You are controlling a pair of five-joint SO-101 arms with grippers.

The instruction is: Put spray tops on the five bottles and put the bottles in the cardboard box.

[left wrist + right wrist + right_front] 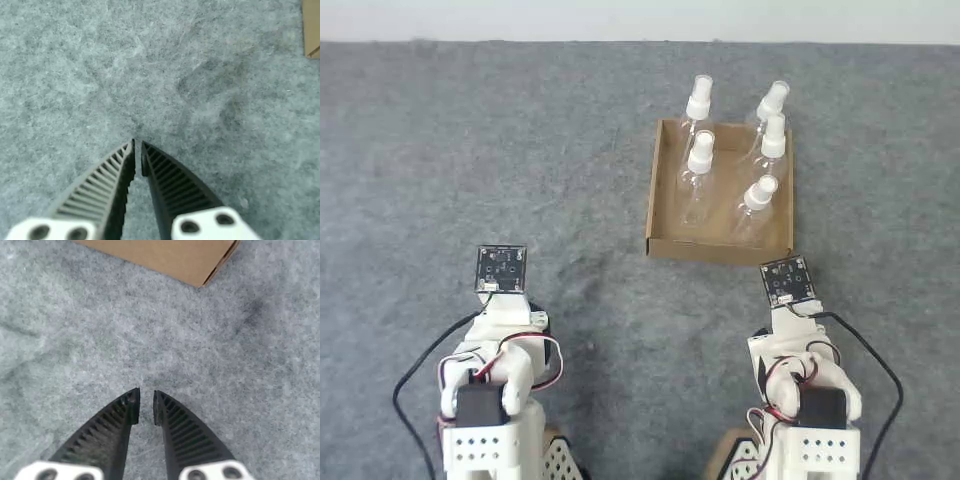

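The shallow cardboard box [660,200] sits on the grey carpet, right of centre. Several clear bottles stand inside it, each with a white spray top, such as one at the far left [698,98] and one at the near right [758,193]. The left arm [502,320] and right arm [790,335] are drawn back to the near edge, well short of the box. My left gripper [137,145] is shut over bare carpet with nothing in it. My right gripper [146,399] is shut too, a short way from the box's near wall [165,257].
Grey carpet [480,150] covers the whole table, with open room to the left of the box and between the arms. A corner of the box [313,30] appears in the left wrist view. Cables loop around both arm bases.
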